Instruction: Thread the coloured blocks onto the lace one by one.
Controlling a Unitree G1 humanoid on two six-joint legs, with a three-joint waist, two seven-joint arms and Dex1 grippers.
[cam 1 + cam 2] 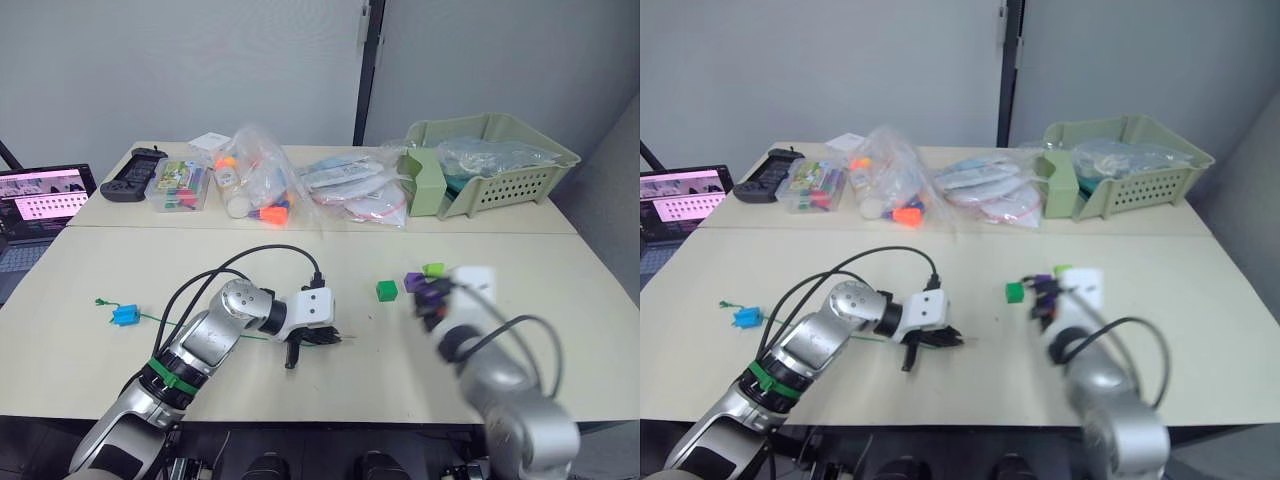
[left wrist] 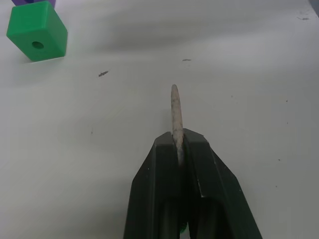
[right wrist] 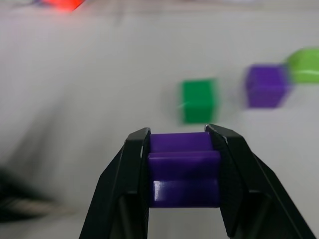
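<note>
Gripping the lace (image 1: 200, 327) just behind its pale tip (image 2: 175, 107), the left gripper (image 2: 179, 144) had its two fingers pressed together on the cord, with the stiff end poking out ahead of them toward the dark green block (image 2: 37, 37). From the head camera, that gripper (image 1: 322, 338) lay low over the table (image 1: 560, 270) near the middle, and the lace trailed away from it toward nine o'clock, ending beside the blue block (image 1: 125, 315). That blue block sat right on the line of the cord near its far end, so it looked already threaded, though the hole and the cord through it were too small to make out for certain. The right gripper (image 3: 184, 174) was clamped on a purple block (image 3: 184, 172), one finger against each side, held above the table at about three o'clock from the left gripper (image 1: 940, 338). Past it lay the dark green block (image 1: 387, 290), the second purple block (image 3: 267, 85) and the lime block (image 3: 304, 64), the last two close together and the green one a little apart toward nine o'clock. By my reading, one block was on the lace and four were left: the purple one in hand came next and had yet to meet the tip, which was well apart from it. Three others waited loose on the table. Bags and a basket (image 1: 520, 160) stood along the far edge at twelve o'clock, clear of the work.
</note>
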